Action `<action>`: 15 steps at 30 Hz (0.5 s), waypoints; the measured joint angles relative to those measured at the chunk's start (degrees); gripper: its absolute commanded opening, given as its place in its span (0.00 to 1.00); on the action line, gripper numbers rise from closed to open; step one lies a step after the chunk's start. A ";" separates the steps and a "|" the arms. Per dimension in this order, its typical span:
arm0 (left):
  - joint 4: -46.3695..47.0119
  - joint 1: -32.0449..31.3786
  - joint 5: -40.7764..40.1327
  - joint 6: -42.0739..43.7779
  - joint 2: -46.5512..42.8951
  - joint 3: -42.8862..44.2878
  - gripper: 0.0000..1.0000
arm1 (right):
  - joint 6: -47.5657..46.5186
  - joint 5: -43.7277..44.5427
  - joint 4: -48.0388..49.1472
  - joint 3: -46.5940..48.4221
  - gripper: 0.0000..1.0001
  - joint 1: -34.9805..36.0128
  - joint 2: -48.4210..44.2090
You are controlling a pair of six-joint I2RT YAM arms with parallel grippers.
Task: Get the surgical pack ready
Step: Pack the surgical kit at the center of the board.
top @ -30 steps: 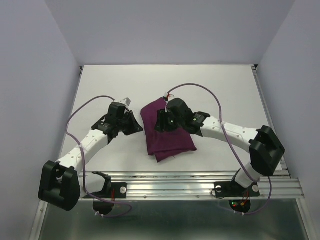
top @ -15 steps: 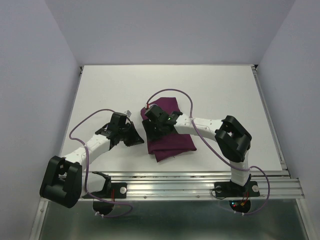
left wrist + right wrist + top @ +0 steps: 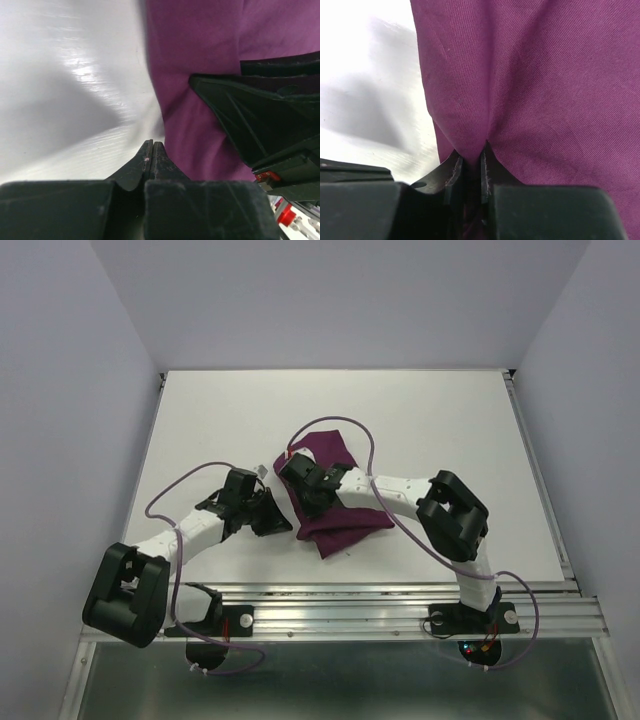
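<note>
pinching a fold of the plum-purple fabric cloth (image 3: 535,75), the right gripper (image 3: 470,155) has its jaws clamped on it. the left gripper (image 3: 151,150), jaws together, sits just beside the cloth edge, low over the white table (image 3: 65,75).

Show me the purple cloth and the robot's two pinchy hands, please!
purple cloth (image 3: 345,528), top view, on its bare near half.
left gripper (image 3: 151,146), left wrist view, where its shut fingertips meet.
right gripper (image 3: 470,152), right wrist view, between fingertips pinching a cloth fold.
</note>
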 measured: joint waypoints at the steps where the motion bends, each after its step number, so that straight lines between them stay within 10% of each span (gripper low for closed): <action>1: 0.50 -0.07 0.44 0.02 0.42 -0.02 0.00 | 0.02 0.07 0.02 0.00 0.01 0.00 -0.02; 15: 8.76 -4.17 3.87 -2.45 3.91 -1.09 0.00 | 3.28 -0.02 7.23 -9.57 0.01 -0.07 -8.63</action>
